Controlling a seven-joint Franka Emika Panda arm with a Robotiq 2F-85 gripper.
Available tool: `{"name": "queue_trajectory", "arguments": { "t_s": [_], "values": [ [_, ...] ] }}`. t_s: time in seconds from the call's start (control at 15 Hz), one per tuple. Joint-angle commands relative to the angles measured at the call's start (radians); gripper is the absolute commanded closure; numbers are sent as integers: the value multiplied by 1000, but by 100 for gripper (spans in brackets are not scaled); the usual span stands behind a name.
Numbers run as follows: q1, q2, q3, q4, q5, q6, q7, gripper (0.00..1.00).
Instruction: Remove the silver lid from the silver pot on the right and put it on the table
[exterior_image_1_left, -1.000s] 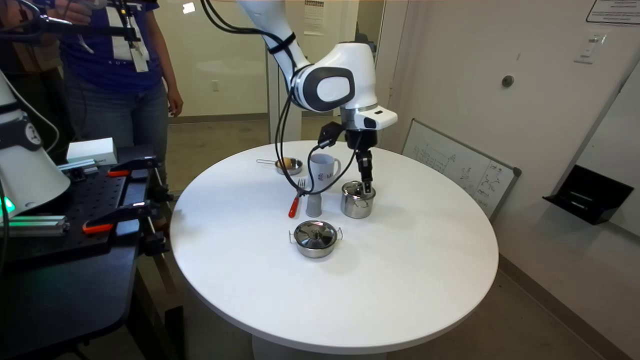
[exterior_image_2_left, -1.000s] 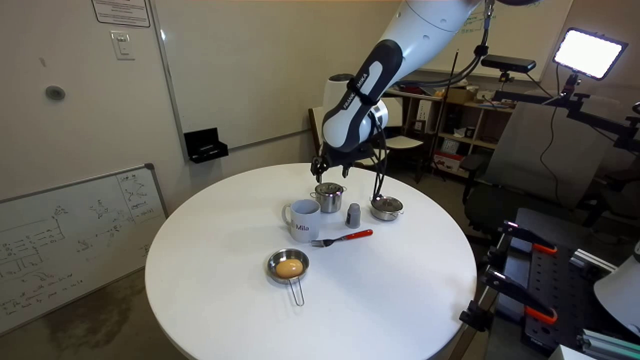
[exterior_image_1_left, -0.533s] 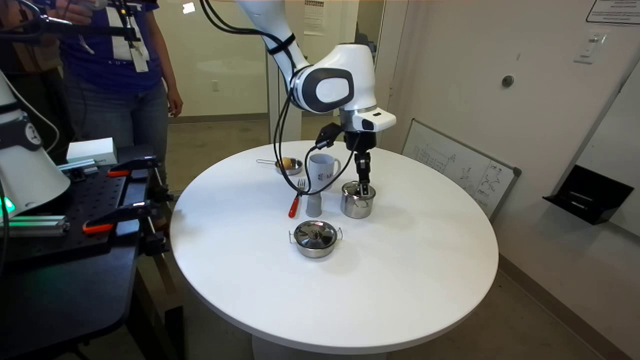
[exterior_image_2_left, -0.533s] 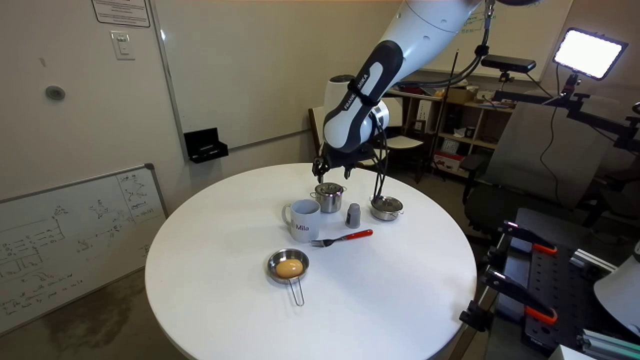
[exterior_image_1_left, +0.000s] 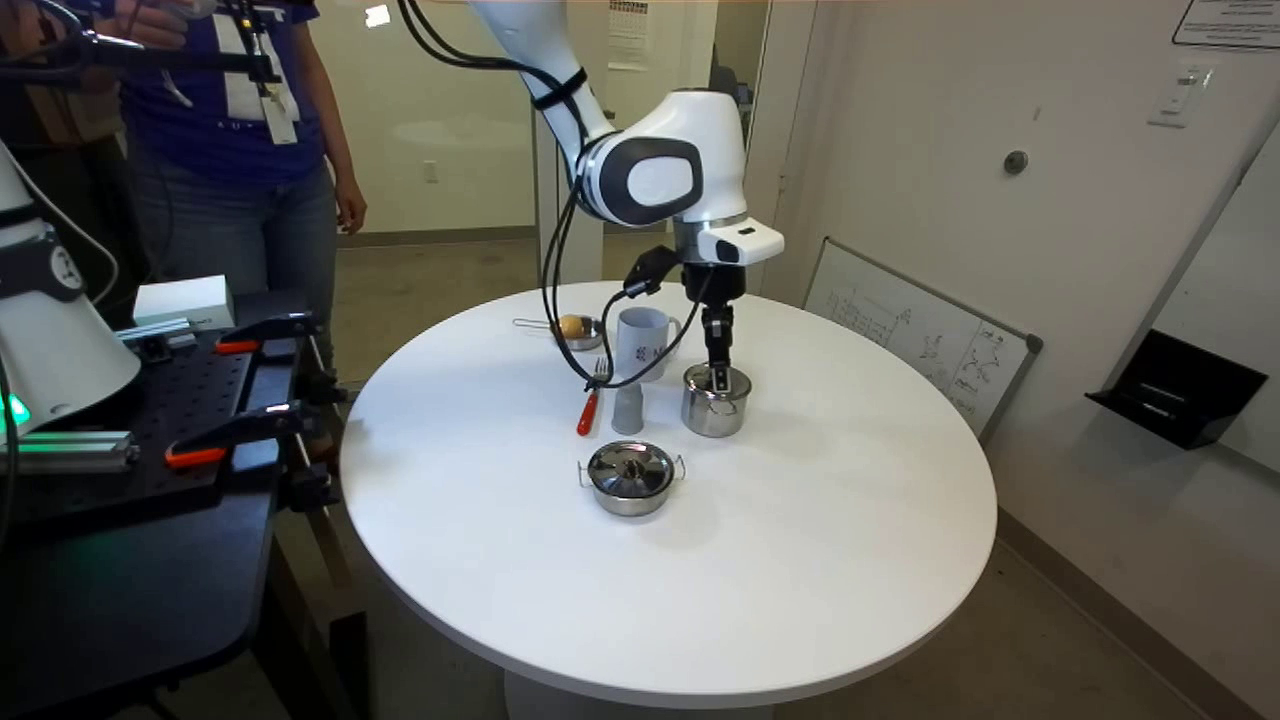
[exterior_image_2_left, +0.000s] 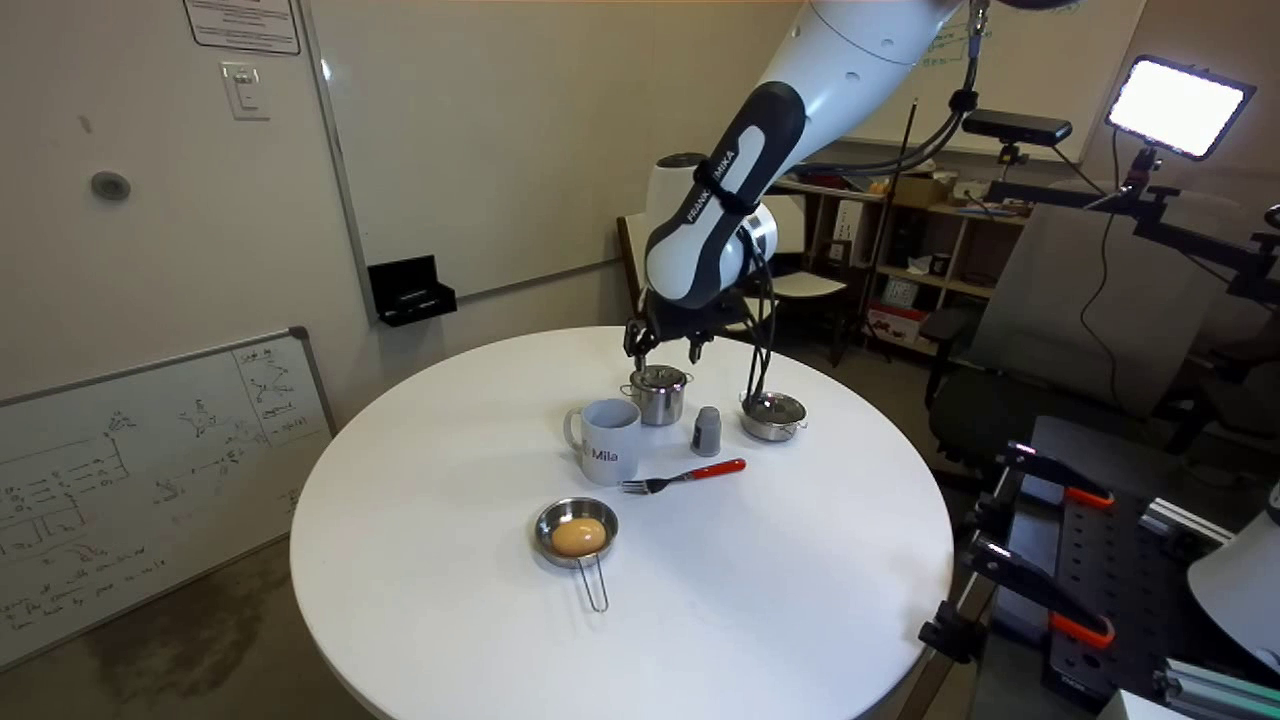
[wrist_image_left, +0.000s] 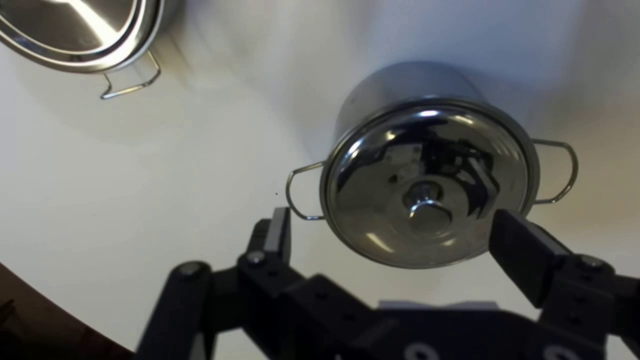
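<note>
The silver pot (exterior_image_1_left: 714, 416) stands upright on the white round table (exterior_image_1_left: 820, 570), with its shiny silver lid (wrist_image_left: 370, 220) on top. The pot also shows in an exterior view (exterior_image_2_left: 660, 406) and in the wrist view (wrist_image_left: 407, 82). The lid has a round knob in its middle. My gripper (wrist_image_left: 392, 217) is open and empty, pointing down over the lid. In the wrist view its fingers are wide apart, with the knob between them in the picture. In an exterior view the fingertips (exterior_image_2_left: 667, 358) are close above the lid; I cannot tell if they touch it.
A lower, wider lidded pot (exterior_image_1_left: 631, 482) stands nearby; it also shows in the wrist view (wrist_image_left: 70, 30). A white mug (exterior_image_2_left: 610, 440), a grey shaker (exterior_image_2_left: 707, 432) and a red-handled fork (exterior_image_2_left: 716, 468) lie close to the pot. A small pan (exterior_image_2_left: 546, 545) holds an egg. Cables hang from the arm.
My gripper has moved slightly down and, in an exterior view, a little to the left over the pot. It stays open. The pot and lid have not moved.
</note>
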Motion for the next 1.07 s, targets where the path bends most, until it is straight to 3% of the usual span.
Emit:
{"name": "queue_trajectory", "arguments": {
  "t_s": [0.0,0.67,1.0],
  "values": [
    [18,-28,-8,-25,12,-19,22,26],
    [22,-33,-10,-20,11,-30,36,99],
    [20,-40,-6,-23,13,-33,41,95]
  ]
}}
